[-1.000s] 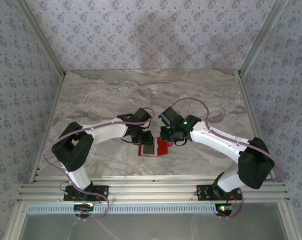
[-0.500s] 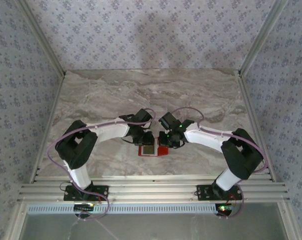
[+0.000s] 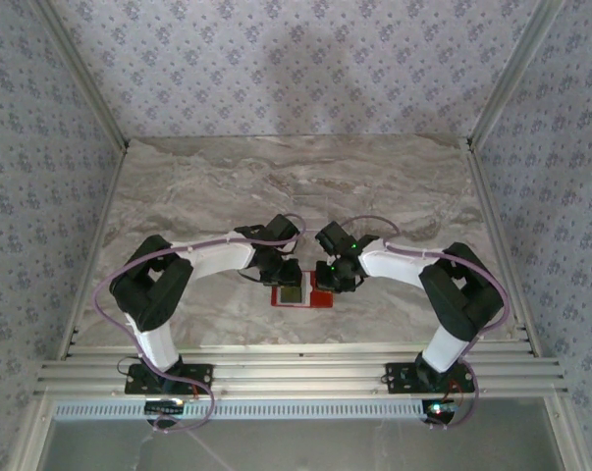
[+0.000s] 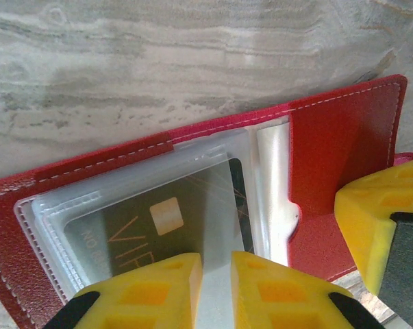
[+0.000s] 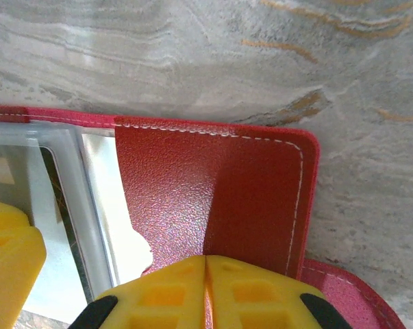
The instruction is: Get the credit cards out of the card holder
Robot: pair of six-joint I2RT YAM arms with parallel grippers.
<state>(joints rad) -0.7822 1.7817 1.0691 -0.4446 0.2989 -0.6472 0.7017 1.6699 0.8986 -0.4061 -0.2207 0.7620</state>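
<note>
Red card holder point(image 4: 343, 137) open on marble table point(image 4: 124, 68), dark credit card point(image 4: 124, 236) inside.

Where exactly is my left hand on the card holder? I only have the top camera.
Observer: The left hand sits over the clear window, fingers narrowly apart.
Operator: Is a card in there?
Observer: Yes, a dark card with gold VIP lettering lies behind the window.
Operator: And my right hand?
Observer: The right hand has its fingers together on the red inner pocket of the card holder.
</note>
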